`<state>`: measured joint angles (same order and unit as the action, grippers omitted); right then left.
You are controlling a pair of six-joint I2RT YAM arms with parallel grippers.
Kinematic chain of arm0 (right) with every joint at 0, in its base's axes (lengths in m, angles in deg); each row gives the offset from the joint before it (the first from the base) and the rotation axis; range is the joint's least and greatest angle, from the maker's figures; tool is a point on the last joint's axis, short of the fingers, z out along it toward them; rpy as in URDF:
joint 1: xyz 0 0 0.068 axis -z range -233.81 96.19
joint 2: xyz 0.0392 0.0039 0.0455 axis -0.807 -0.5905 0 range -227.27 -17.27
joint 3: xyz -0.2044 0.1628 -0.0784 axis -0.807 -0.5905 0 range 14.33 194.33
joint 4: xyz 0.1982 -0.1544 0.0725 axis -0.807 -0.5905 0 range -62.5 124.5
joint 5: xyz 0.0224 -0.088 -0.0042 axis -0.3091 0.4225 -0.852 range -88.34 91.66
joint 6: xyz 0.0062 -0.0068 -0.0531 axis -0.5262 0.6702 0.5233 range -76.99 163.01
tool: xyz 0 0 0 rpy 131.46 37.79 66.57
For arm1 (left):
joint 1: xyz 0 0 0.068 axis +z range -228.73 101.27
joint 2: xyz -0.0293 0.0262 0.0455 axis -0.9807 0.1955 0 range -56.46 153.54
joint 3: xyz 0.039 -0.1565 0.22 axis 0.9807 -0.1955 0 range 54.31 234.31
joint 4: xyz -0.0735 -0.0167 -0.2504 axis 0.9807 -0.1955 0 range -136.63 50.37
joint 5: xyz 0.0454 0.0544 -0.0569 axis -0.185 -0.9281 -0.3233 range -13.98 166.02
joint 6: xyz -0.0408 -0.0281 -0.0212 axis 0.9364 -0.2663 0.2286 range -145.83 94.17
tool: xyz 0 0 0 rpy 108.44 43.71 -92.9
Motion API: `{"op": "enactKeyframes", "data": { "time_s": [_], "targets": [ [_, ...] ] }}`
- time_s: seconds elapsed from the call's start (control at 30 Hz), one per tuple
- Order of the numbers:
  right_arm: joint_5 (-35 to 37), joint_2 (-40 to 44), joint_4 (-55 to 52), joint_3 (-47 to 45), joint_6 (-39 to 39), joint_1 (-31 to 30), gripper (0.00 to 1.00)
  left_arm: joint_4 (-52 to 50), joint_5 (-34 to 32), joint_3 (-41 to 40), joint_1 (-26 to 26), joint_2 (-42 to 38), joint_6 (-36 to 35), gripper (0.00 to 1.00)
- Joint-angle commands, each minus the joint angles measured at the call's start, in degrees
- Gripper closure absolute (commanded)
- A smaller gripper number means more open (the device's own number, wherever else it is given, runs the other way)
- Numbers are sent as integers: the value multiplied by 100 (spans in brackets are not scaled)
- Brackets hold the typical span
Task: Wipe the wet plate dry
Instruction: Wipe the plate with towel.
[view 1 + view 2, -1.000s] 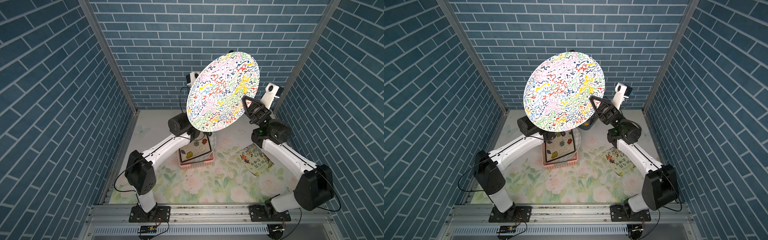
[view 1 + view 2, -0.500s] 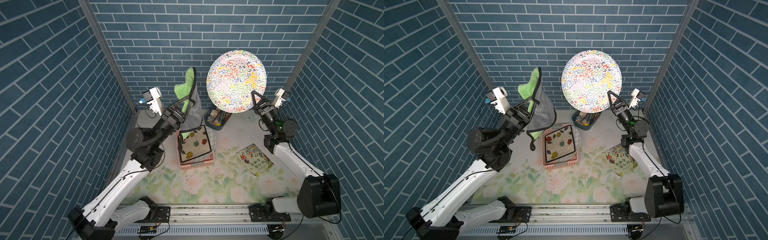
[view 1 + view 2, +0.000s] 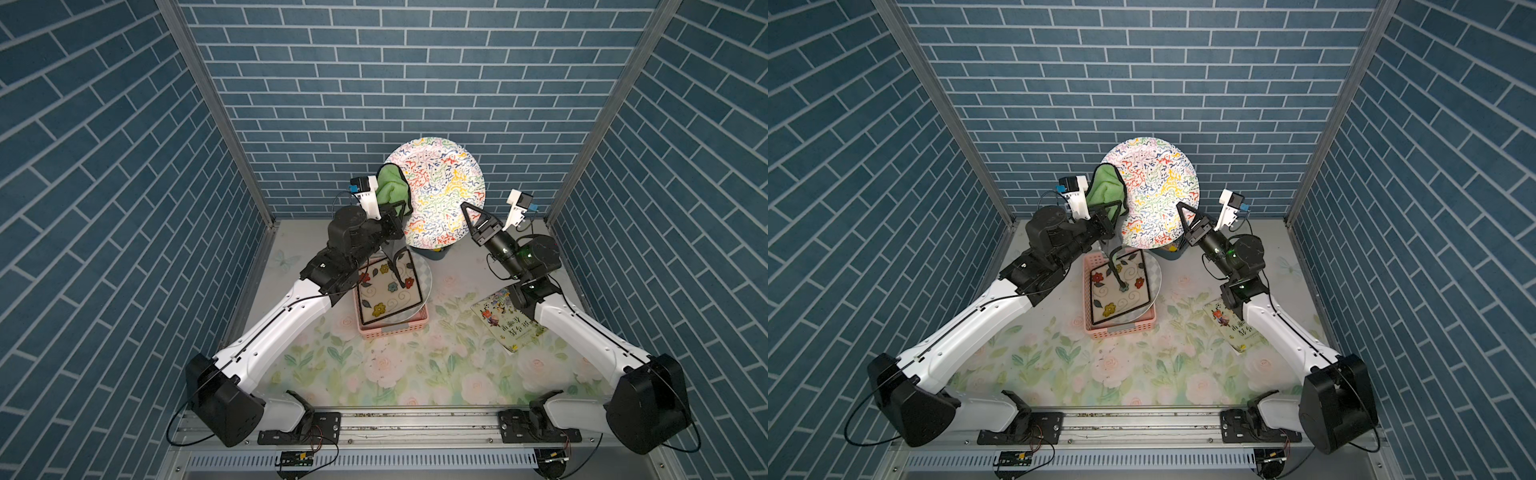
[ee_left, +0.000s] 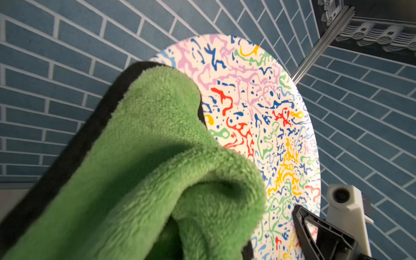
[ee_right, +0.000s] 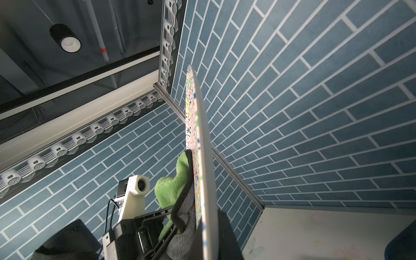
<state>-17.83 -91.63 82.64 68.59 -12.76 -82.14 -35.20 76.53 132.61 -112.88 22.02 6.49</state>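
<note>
Holding plate [image 3: 436,195] upright in the air, near back wall [image 3: 415,83].
Clamping lower rim in right gripper [image 3: 465,210]; pinching cloth [image 3: 388,187] in left gripper [image 3: 397,208], touching painted face from the left side.

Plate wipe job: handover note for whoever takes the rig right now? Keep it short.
Right gripper: shut on the rim of the patterned plate, holding it upright in the air.
Left gripper: shut on the green cloth. The cloth lies against the plate's patterned face, near the edge on the left-arm side.
Done: plate lifted, cloth grasped and brought to the plate.
Left: wipe across the rest of the face, then the back. The pictures do not show how wet the plate is.
Mind the pink basket under the cloth's hanging end.
</note>
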Motion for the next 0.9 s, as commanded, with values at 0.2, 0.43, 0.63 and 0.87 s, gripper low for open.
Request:
{"op": "enactKeyframes", "data": {
  "time_s": [0.2, 0.43, 0.63, 0.87],
  "targets": [
    [-704, 3, 968, -20, 12, -1110, 100, -389, 1220, 388, 584, 502, -130, 100],
    [-542, 167, 739, 284, -114, -191, 100, -665, 1955, 181, -32, 778, -412, 100],
    [-696, 723, 115, -222, 422, -218, 100, -593, 1698, -474, 684, 120, -70, 100],
    [-736, 305, 319, 81, 476, -703, 100, -158, 2322, 35, -131, 758, 4, 100]
  ]
}}
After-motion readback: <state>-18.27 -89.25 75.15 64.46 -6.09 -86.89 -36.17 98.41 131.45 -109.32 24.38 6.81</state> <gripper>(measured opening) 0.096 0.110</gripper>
